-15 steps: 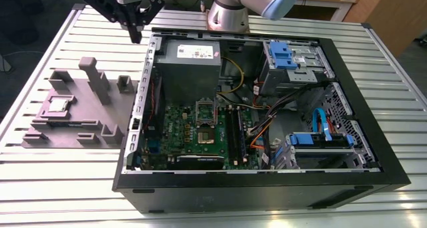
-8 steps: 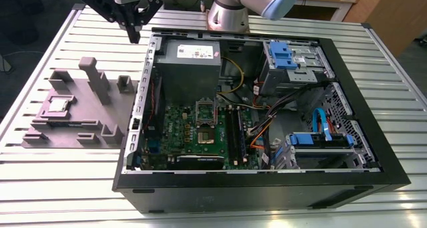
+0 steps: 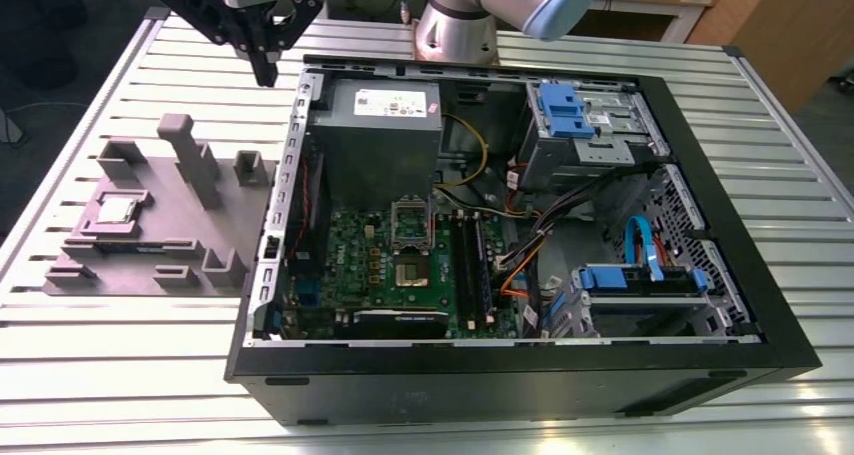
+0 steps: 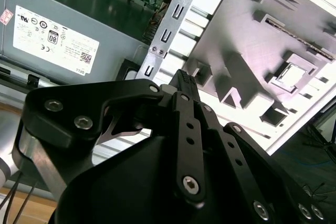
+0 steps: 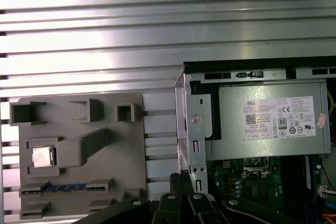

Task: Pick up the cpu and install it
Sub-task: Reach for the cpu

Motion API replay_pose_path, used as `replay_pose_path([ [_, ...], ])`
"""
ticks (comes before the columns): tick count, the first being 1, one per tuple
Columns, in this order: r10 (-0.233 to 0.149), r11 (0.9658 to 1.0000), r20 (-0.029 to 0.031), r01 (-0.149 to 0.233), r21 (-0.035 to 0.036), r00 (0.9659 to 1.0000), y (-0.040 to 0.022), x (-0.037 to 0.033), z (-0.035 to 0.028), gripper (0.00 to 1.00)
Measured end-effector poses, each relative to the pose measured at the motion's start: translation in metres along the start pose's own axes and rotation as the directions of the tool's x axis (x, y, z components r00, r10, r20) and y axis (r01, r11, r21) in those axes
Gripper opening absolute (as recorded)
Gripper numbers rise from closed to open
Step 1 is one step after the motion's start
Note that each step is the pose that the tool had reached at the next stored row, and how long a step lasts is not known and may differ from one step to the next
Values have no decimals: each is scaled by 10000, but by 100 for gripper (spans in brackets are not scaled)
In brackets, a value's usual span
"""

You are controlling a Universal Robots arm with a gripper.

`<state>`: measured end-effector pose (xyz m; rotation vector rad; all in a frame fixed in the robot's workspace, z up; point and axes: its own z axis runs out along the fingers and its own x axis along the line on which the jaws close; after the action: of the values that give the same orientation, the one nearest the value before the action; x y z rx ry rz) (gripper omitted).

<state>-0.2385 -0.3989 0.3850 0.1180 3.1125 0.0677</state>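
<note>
The cpu [image 3: 116,210] is a small silvery square lying flat in a recess of the grey holder block [image 3: 174,245], at the exterior view's left, outside the computer case. It also appears as a bright square cpu [image 5: 42,157] in the first wrist view and as a cpu [image 4: 289,74] in the second wrist view. My gripper [image 3: 264,73] hangs high above the table, beyond the holder block and beside the case's far corner. Its black fingers [image 4: 184,80] are pressed together with nothing between them. The motherboard's socket [image 3: 410,218] sits inside the case below the grey power supply.
The open black computer case [image 3: 534,375] fills the middle and right of the slatted metal table [image 3: 120,355]. A grey power supply [image 3: 380,105] with a white label, blue drive brackets [image 3: 561,110] and loose cables [image 3: 534,245] crowd its inside. A tall post rises from the holder block.
</note>
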Motion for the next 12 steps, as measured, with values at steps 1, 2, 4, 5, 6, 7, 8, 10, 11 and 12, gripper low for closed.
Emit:
replay_pose_path([
  [1, 0, 10000, 0, 0, 0, 10000, 0, 2, 0, 11],
  [2, 0, 10000, 0, 0, 0, 10000, 0, 5, 0, 11],
  [4, 0, 10000, 0, 0, 0, 10000, -1, 11, 0, 11],
  [5, 0, 10000, 0, 0, 0, 10000, -1, 14, 0, 11],
  [6, 0, 10000, 0, 0, 1, 10000, -1, 17, -1, 11],
  [7, 0, 10000, 0, 0, 0, 10000, -2, 20, 0, 11],
  [8, 0, 10000, 0, 0, 0, 10000, -2, 23, 0, 11],
  [10, -1, 10000, 0, 1, 0, 10000, -2, 27, 0, 11],
  [11, 0, 10000, 0, 0, 0, 10000, -2, 28, 0, 11],
  [12, 0, 10000, -1, 0, 0, 10000, -2, 30, -1, 11],
])
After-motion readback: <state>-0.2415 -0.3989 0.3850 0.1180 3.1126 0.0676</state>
